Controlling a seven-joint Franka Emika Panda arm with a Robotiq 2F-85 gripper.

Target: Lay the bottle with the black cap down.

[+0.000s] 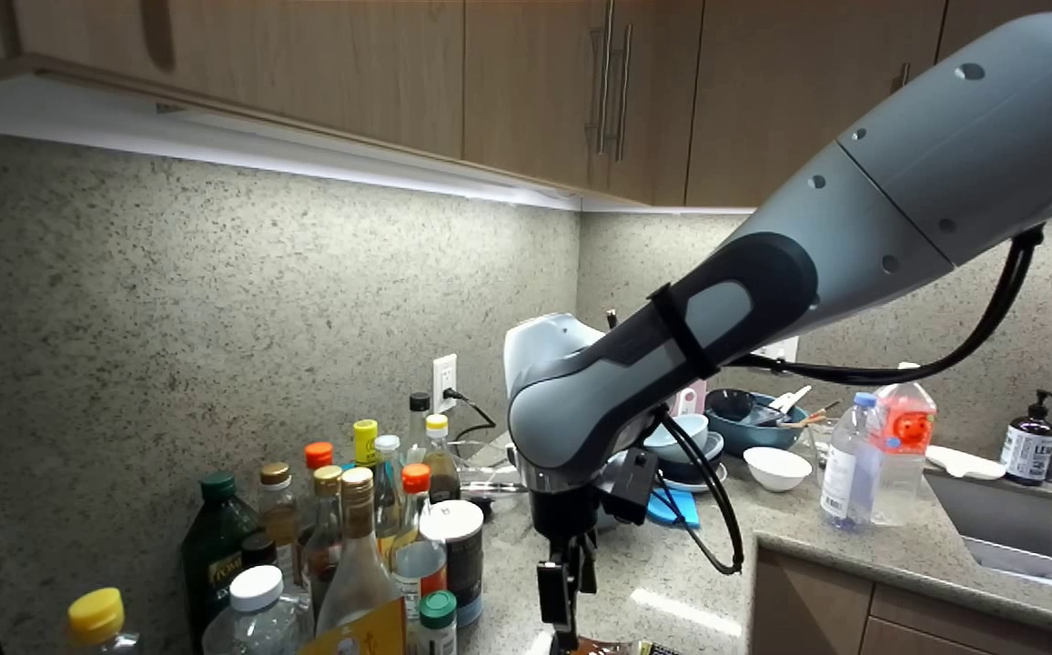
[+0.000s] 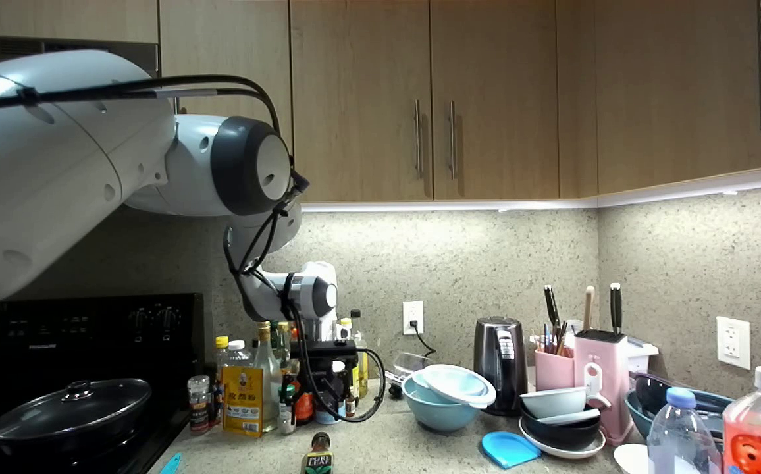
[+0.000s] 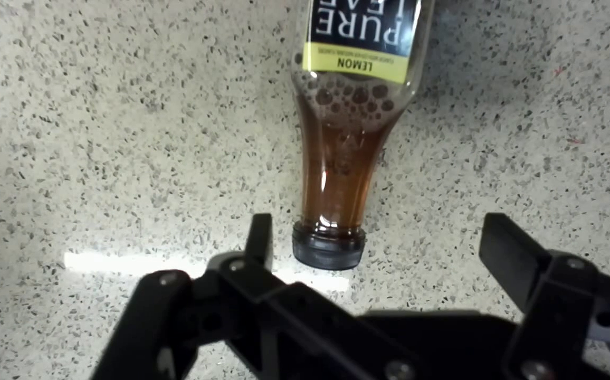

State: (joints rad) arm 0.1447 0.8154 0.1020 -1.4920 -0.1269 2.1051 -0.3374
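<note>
The bottle with the black cap (image 3: pixel 336 158) lies on its side on the speckled counter in the wrist view. It holds brown tea and has a dark and yellow label; its base is outside that view. It also lies near the bottom edge in both exterior views (image 1: pixel 606 647) (image 2: pixel 318 459), partly cut off. My gripper (image 3: pixel 379 232) is open and holds nothing. Its fingers stand wide apart, with the cap seen between them, nearer the left finger, touching neither. In an exterior view the gripper (image 1: pixel 569 596) points down above the bottle.
Bottles and jars (image 1: pixel 358 546) crowd the counter by the wall, beside a yellow box (image 2: pixel 243 399). Light blue bowls (image 2: pixel 443 411), a kettle (image 2: pixel 500 365) and a blue flat item (image 2: pixel 511 449) stand or lie right of them. A lidded pan (image 2: pixel 71 415) sits on the stove.
</note>
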